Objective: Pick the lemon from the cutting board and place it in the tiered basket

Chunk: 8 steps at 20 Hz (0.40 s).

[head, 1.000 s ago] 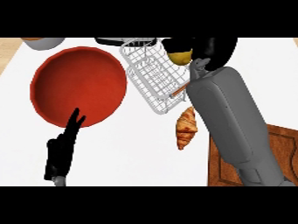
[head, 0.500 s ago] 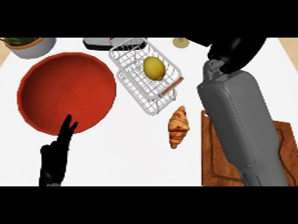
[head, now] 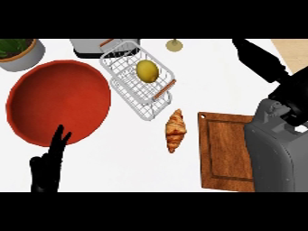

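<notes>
Left hand point(head: 47, 170) resting at 7 o'clock, fingers straight, upright, released. Cutting board point(head: 224, 153) at 5 o'clock on white surface point(head: 133, 167), partly under right forearm. Croissant point(head: 175, 130) just left of board. Red plate point(head: 59, 101) at 9 o'clock. Lemon point(head: 147, 71) lying inside tiered basket point(head: 137, 97), 12 o'clock. Right hand point(head: 261, 59) at 2 o'clock, extended, grasping nothing.
</notes>
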### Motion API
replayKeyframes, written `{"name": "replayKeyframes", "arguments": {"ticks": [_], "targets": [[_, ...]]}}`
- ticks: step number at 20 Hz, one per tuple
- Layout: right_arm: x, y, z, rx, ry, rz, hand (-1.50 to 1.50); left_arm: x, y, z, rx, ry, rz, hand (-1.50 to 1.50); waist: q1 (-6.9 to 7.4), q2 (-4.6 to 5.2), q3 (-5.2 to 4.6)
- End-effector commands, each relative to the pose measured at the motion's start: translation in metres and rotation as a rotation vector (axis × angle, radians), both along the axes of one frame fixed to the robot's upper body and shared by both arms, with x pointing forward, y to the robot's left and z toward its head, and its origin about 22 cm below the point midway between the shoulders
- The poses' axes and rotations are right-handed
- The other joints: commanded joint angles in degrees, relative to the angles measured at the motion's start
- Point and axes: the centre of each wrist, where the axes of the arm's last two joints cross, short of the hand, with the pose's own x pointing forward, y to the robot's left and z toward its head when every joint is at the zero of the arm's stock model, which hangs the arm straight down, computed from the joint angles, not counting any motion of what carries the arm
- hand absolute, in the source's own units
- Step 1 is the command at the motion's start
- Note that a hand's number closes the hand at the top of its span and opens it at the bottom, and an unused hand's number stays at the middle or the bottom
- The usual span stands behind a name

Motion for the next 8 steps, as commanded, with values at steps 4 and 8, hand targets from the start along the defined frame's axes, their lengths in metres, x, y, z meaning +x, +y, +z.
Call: {"name": "replayKeyframes", "arguments": {"ticks": [4, 8], "targets": [[-0.091, -0.031, -0.004, 0.149, 0.06, -0.025, -1.5, -0.016, 0.009, -0.007, -0.011, 0.051, 0.034, 0.0, -1.99, -0.28, -0.26], [-0.148, -0.042, -0.006, 0.159, 0.054, 0.048, -1.5, -0.008, 0.01, 0.001, -0.017, 0.043, 0.045, 0.0, -2.83, -0.08, -0.21]]}}
